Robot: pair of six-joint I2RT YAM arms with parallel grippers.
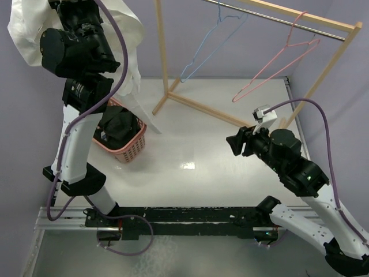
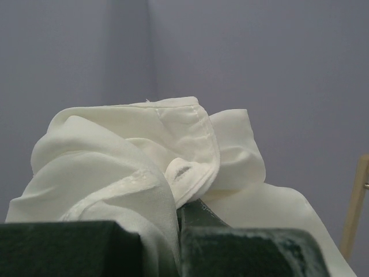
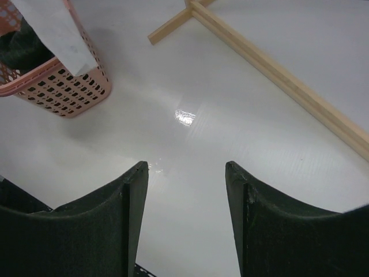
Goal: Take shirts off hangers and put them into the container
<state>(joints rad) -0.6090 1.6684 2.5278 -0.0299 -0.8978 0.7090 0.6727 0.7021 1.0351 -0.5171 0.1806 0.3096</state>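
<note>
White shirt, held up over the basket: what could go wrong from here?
1. The white shirt, pinched in the left pincer, looks far bigger than the basket, which the dark shirt already fills; it may spill over the rim.
2. Its hanging tail seems to hang past the rim, over the table; released now, that part likely lands outside.

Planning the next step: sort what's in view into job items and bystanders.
Job:
pink basket
dark shirt, inside the basket
white shirt, pinched in the left gripper
right gripper, open, empty

Bystanders:
wooden rack
blue hanger and pink hanger, both bare on the rail
table
</note>
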